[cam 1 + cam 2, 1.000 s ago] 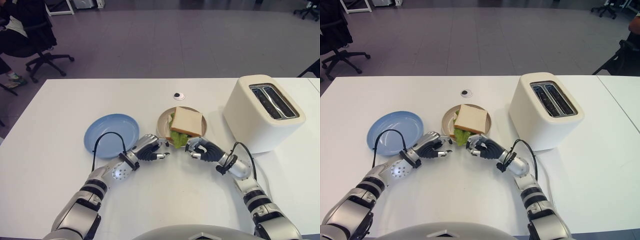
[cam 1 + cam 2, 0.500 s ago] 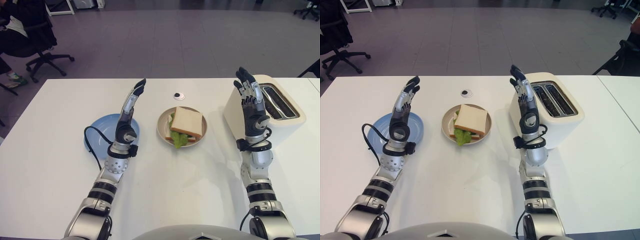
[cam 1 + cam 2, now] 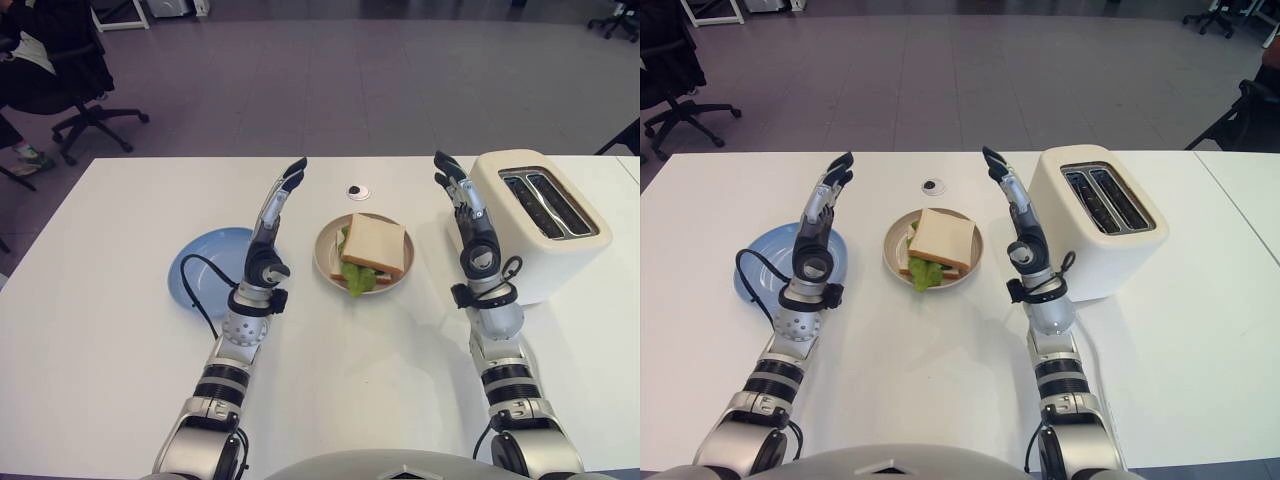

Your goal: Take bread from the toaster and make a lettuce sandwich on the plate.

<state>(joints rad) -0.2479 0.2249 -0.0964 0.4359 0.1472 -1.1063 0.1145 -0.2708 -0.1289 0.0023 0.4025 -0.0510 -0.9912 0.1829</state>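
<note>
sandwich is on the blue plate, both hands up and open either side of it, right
No: the left eye view shows the sandwich on the tan plate, with the blue plate to its left. The left hand and right hand are up and open.

Sandwich on plate, left robot hand, right robot hand flanking it, outstretched
</note>
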